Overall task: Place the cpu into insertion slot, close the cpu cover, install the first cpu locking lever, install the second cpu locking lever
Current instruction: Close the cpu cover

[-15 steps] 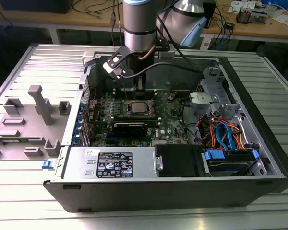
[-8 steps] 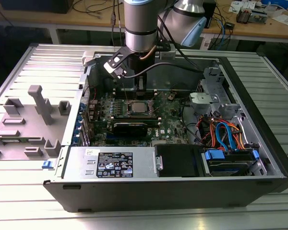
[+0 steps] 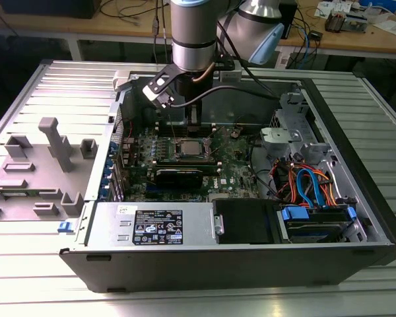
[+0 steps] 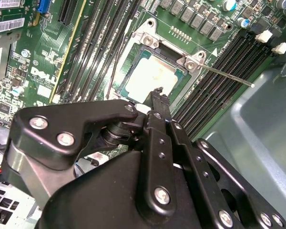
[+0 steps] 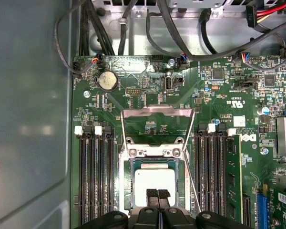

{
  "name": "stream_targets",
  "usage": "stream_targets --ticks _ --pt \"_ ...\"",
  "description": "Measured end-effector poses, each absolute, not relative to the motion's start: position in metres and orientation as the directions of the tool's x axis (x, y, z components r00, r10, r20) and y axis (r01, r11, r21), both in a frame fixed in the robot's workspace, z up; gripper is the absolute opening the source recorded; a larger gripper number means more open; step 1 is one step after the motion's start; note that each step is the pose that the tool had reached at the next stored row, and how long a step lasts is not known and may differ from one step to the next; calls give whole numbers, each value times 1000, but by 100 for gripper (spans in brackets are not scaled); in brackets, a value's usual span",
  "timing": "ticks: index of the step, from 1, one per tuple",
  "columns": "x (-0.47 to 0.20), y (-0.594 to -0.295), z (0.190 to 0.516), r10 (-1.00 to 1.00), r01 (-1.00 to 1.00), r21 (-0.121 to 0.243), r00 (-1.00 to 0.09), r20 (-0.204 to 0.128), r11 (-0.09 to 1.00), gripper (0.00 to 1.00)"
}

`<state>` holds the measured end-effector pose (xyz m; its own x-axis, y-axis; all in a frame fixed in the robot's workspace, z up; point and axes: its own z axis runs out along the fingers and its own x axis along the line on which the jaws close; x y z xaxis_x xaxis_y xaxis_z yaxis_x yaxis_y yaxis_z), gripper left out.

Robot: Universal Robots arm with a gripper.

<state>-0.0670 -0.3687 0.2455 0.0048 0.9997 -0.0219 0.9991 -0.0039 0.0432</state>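
The cpu (image 5: 155,182) lies flat in the insertion slot (image 5: 129,181), its pale silver top showing in both wrist views (image 4: 155,76). The cpu cover (image 5: 157,112), a silver frame with a large window, stands swung up and back from the slot on its hinge. A thin locking lever (image 4: 226,75) sticks out unlatched beside the socket, and a lever wire (image 5: 193,181) runs along the slot's side. My gripper (image 5: 157,193) hovers just over the cpu's near edge, fingers pressed together and holding nothing. In the exterior view the gripper (image 3: 193,129) hangs over the slot (image 3: 190,146).
Black memory slots (image 5: 93,176) flank the socket on both sides. A long black card (image 3: 188,176) lies beside the socket. Cables (image 3: 303,185) and a drive cage fill the case at the exterior view's right. A grey fixture plate (image 3: 39,172) sits at its left.
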Motion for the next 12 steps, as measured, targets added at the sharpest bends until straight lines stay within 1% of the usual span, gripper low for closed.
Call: stream_targets --ticks 7,12 --pt "-67 -369 255 1000 999 43 5 -22 -4 11" --pt "-67 -369 255 1000 999 43 5 -22 -4 11"
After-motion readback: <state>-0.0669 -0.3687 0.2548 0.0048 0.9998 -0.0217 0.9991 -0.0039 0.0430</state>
